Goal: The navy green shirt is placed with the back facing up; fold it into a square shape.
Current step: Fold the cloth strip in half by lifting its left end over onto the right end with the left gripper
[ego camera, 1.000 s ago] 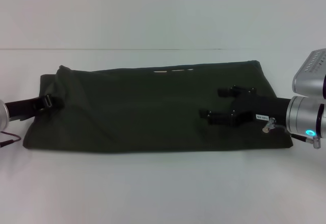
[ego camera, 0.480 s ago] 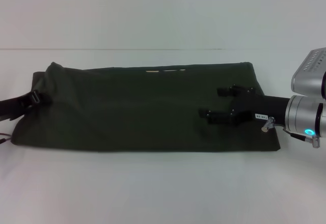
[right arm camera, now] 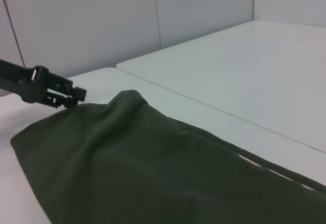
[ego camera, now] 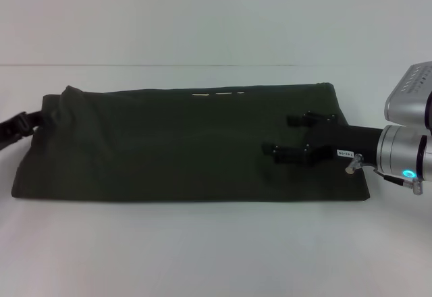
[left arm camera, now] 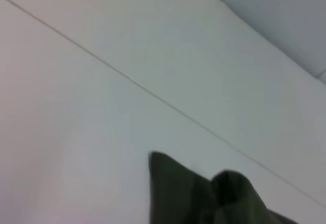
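The navy green shirt [ego camera: 182, 142] lies flat on the white table as a long folded band, plain side up, with a thin cream strip at its far edge. My right gripper [ego camera: 280, 135] hovers over the band's right part, open, with nothing between its fingers. At the band's left end, my left gripper [ego camera: 20, 125] sits against the upper left corner; from the right wrist it shows as left gripper [right arm camera: 56, 90] beside a raised fold of the shirt [right arm camera: 153, 168]. A rumpled corner of the shirt [left arm camera: 204, 198] shows in the left wrist view.
The white table [ego camera: 216, 250] runs wide in front of and behind the shirt. A seam between table [right arm camera: 244, 81] sections passes behind the cloth, and grey wall panels stand beyond it.
The left gripper drew back to the left, from over the shirt's left end to its edge. The shirt slid and stretched leftward. The right gripper stayed over the right part.
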`<state>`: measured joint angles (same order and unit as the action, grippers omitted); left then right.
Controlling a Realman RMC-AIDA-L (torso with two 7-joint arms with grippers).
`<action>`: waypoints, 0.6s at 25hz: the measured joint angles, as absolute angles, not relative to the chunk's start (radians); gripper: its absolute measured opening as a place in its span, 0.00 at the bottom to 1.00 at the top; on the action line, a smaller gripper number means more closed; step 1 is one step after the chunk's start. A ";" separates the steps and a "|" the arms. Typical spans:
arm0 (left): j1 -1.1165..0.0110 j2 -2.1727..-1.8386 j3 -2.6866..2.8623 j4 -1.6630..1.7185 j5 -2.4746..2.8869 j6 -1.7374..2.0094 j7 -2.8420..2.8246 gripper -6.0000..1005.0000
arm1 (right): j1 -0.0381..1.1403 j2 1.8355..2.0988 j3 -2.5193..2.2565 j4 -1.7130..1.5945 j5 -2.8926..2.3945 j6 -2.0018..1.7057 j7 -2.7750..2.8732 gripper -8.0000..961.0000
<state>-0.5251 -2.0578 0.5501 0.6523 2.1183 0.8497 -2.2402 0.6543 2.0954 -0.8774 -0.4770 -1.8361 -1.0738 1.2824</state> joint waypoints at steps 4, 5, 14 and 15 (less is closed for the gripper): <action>-0.513 -2.059 0.503 0.701 2.117 0.853 -2.241 0.47 | 0.655 2.095 -0.877 -0.477 -1.836 -1.074 1.282 0.96; -0.511 -2.058 0.490 0.713 2.116 0.861 -2.242 0.51 | 0.655 2.095 -0.877 -0.477 -1.837 -1.074 1.282 0.96; -0.575 -2.043 0.514 0.671 2.086 1.087 -2.242 0.55 | 0.656 2.095 -0.877 -0.475 -1.836 -1.071 1.282 0.96; -0.584 -2.042 0.536 0.652 2.088 1.077 -2.240 0.55 | 0.656 2.095 -0.877 -0.474 -1.836 -1.071 1.282 0.96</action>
